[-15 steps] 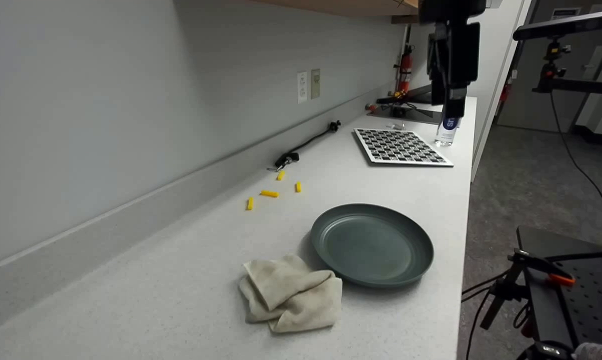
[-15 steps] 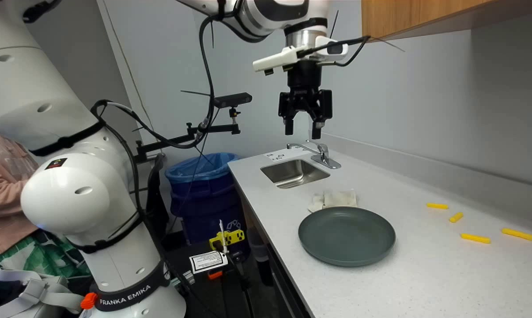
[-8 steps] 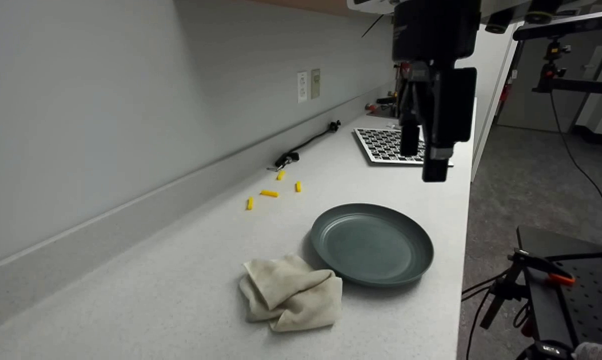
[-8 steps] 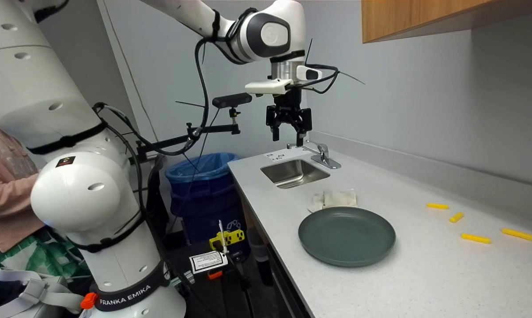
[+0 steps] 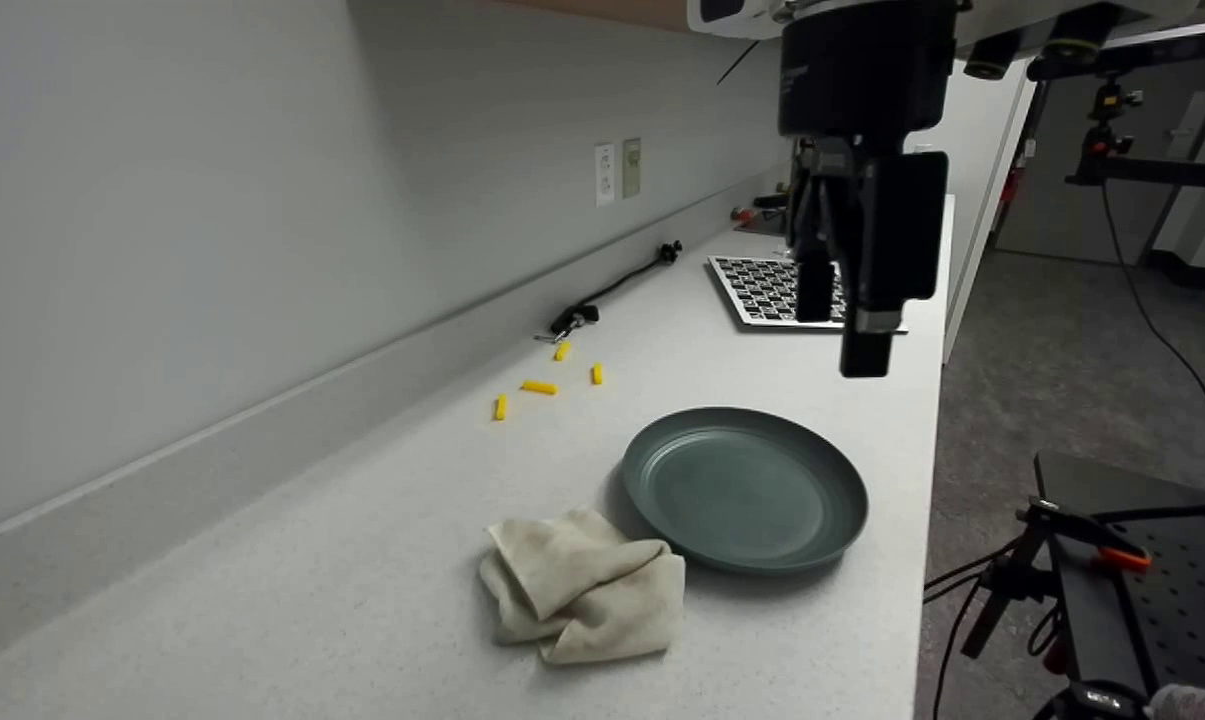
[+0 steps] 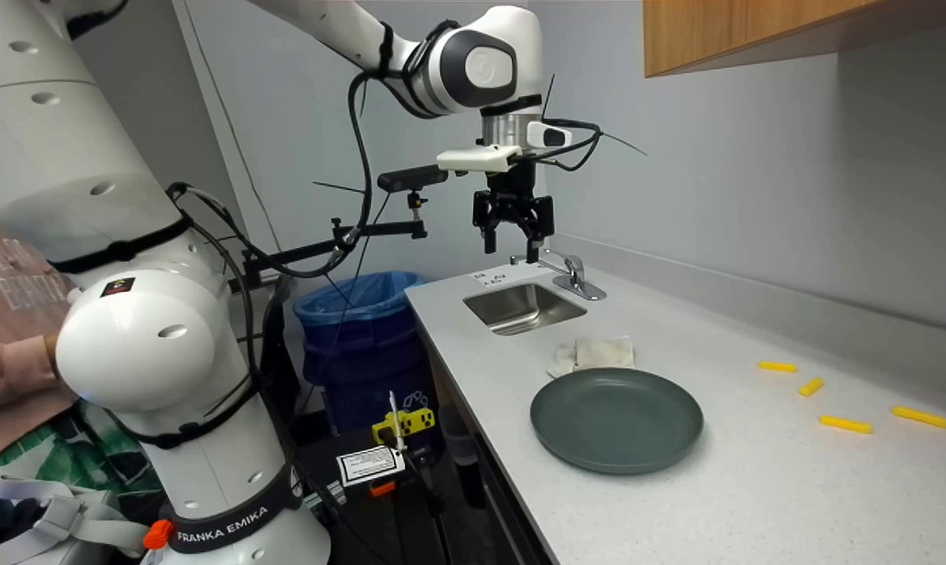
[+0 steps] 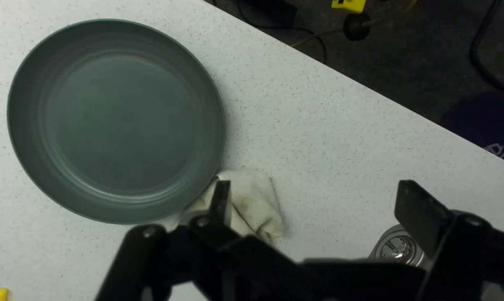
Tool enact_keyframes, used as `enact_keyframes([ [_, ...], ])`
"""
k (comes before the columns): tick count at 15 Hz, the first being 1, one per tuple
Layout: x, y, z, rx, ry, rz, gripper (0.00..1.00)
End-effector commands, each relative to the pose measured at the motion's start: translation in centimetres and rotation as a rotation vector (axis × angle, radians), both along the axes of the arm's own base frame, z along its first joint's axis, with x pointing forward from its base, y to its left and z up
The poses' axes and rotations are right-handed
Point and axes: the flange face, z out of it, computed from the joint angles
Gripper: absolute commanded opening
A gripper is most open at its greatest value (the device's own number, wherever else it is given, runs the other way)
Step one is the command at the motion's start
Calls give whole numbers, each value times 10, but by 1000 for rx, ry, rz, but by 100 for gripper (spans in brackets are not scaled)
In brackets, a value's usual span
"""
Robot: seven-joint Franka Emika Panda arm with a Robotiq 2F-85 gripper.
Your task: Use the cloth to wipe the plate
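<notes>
Claw (image 6: 511, 250): wide, nothing in it; we're lower than a second ago and nearer the sink (image 6: 520, 314) end.
Cloth (image 5: 587, 590): unmoved, crumpled beside the plate (image 5: 747, 495) on the surface (image 5: 362, 600); we can't tell if they touch. Wrist view has it partly behind one jaw.
Plate: unmoved, flat.
Wipe: not begun; we read this as the approach, likely needing a sideways shift before the grasp.

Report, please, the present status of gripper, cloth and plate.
Gripper open, above counter. Cloth crumpled beside plate, not grasped. Yellow pieces off to one side, likely no obstacle.
</notes>
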Motion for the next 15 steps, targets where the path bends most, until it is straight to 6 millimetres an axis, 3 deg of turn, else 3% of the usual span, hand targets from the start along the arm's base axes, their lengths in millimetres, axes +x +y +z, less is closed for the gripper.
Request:
enact_keyframes([
  [1,22,4,-10,34,-87,5,100],
  [5,53,21,-35,74,-198,34,100],
  [15,85,50,-155,43,-243,119,100],
])
